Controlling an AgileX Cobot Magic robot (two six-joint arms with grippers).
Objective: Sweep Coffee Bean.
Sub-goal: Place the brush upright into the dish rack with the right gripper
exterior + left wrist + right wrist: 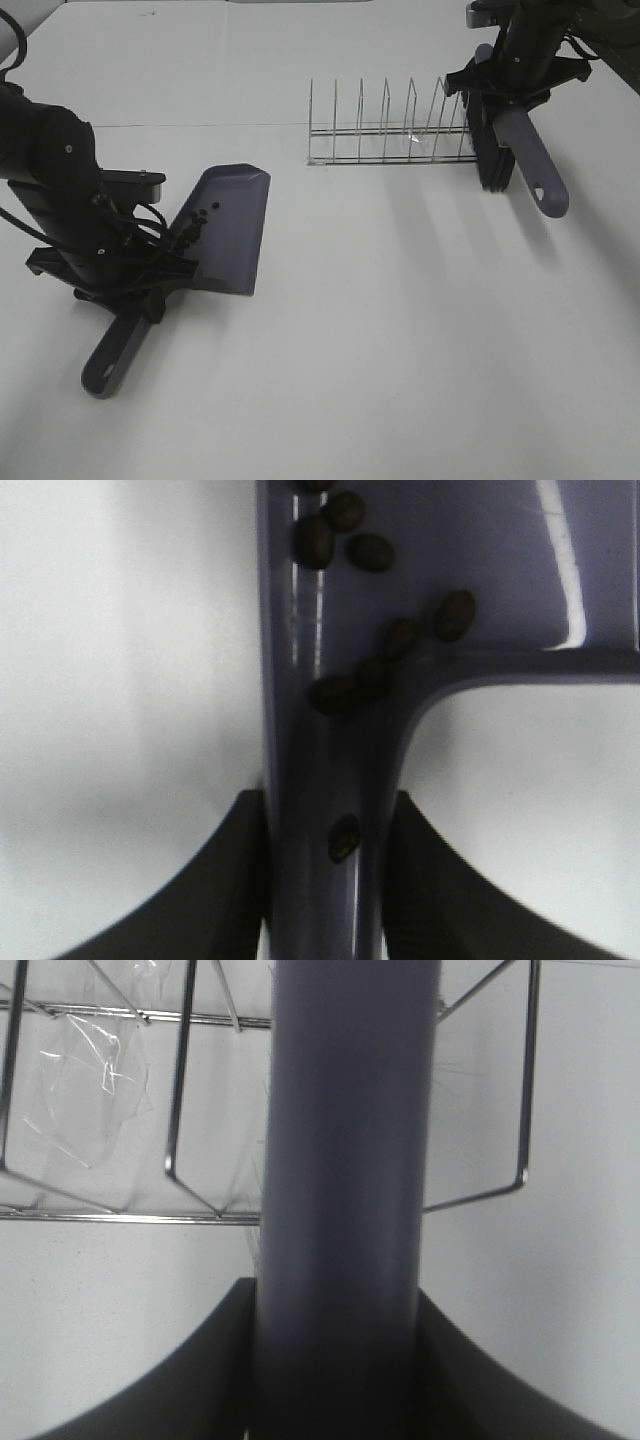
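Observation:
A grey-purple dustpan (232,228) lies on the white table at the left, its handle (112,355) pointing toward the front. Several dark coffee beans (194,228) sit inside it near the handle end; in the left wrist view the coffee beans (372,552) lie along the pan's rear wall and one rests on the handle. My left gripper (328,825) is shut on the dustpan handle (318,880). At the back right my right gripper (338,1305) is shut on the brush handle (345,1180). The brush (530,165) hangs with its dark bristles (494,165) at the wire rack's right end.
A wire dish rack (390,130) stands at the back centre, with a scrap of clear film (90,1090) caught in its bars. The white table (400,340) stretches bare between the dustpan and the rack.

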